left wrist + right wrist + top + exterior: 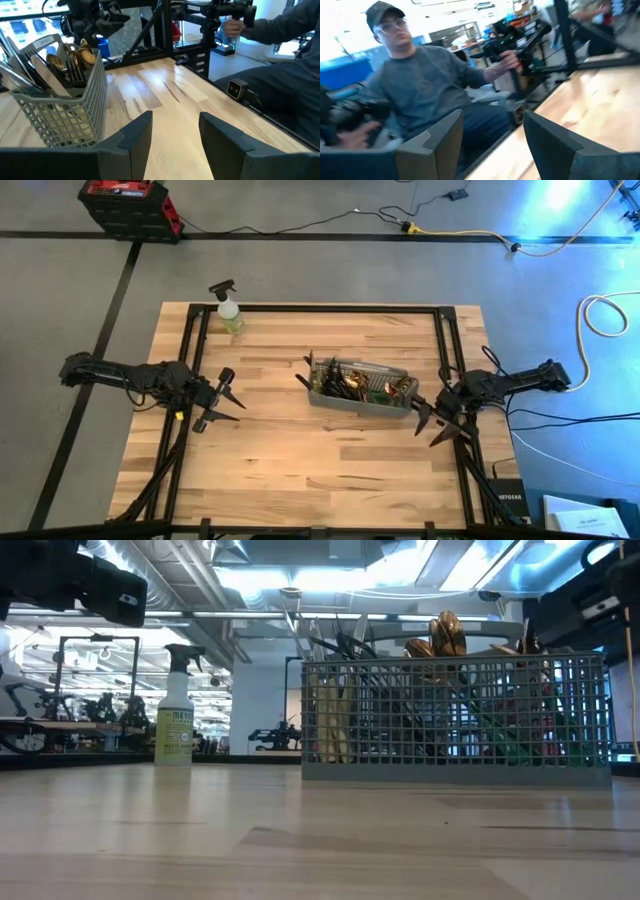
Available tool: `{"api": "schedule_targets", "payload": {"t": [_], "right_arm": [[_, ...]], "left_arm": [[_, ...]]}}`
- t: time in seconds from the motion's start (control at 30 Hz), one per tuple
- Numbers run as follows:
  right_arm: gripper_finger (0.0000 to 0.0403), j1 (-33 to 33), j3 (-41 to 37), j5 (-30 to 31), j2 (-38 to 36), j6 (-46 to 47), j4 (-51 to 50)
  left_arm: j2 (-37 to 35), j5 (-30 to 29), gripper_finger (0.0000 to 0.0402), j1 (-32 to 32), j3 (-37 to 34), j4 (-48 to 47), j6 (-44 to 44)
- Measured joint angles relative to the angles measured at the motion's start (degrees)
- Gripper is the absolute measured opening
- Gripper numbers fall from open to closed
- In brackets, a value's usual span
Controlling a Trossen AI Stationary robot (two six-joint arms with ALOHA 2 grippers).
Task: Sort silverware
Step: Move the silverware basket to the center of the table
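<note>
- A robotics lab or workshop, open-plan and industrial in build.
- The wooden desk [330, 470] is bolted inside a black metal frame [320, 308] that carries two robot arms, standing on a grey concrete floor [70, 290] marked with black tape.
- Loose cables [600, 320] and a red-and-black tool case [128, 202] lie on that floor.
- The low view shows exposed ceiling ducts and pipes [190, 570], bright strip lighting, and more equipment-laden workbenches [70, 725] behind.
- A seated person [420, 85] beside the desk grips a handheld control arm [512, 42], as for teleoperation.
</note>
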Motion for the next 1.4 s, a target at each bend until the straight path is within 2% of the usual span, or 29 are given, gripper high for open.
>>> {"api": "schedule_targets", "payload": {"t": [0.17,0.27,0.4,0.53,0.83,0.9,1.03,1.27,1.33,1.4], "right_arm": [[0.0193,0.04,0.17,-0.05,0.33,4.95,-3.68],[0.0193,0.06,-0.07,-2.47,1.12,10.55,-5.62],[0.0193,0.02,-0.04,-4.93,0.92,14.33,0.63],[0.0193,0.00,-0.03,-2.82,1.22,15.77,-6.61],[0.0193,-0.04,-0.02,2.90,14.36,15.68,-6.29],[0.0193,0.00,-0.02,5.45,17.45,14.19,-6.22],[0.0193,-0.07,-0.02,18.09,21.32,7.15,-4.10],[0.0193,-0.07,-0.02,32.43,22.40,-9.73,8.95],[0.0193,-0.09,-0.02,31.90,22.40,-12.00,11.82],[0.0193,-0.07,-0.02,26.59,22.40,-12.80,14.42]], "left_arm": [[0.01,-0.41,0.0149,0.00,0.00,0.18,-1.47],[0.00,-0.45,0.0149,0.00,0.00,0.22,-2.01],[0.00,-0.58,0.0149,0.00,0.00,0.72,-2.59],[0.00,-0.87,0.0149,0.00,0.00,0.60,-2.85],[0.04,-3.07,0.0149,0.09,0.02,0.50,-2.76],[0.04,-3.07,0.0149,0.09,0.02,0.56,-2.33],[0.04,-3.16,0.0149,0.09,0.02,0.57,-1.65],[0.04,-3.31,0.0149,0.09,0.02,0.57,-1.49],[0.04,-3.34,0.0149,0.09,0.02,0.59,-1.43],[0.04,-3.36,0.0149,0.09,0.02,0.49,-1.41]]}}
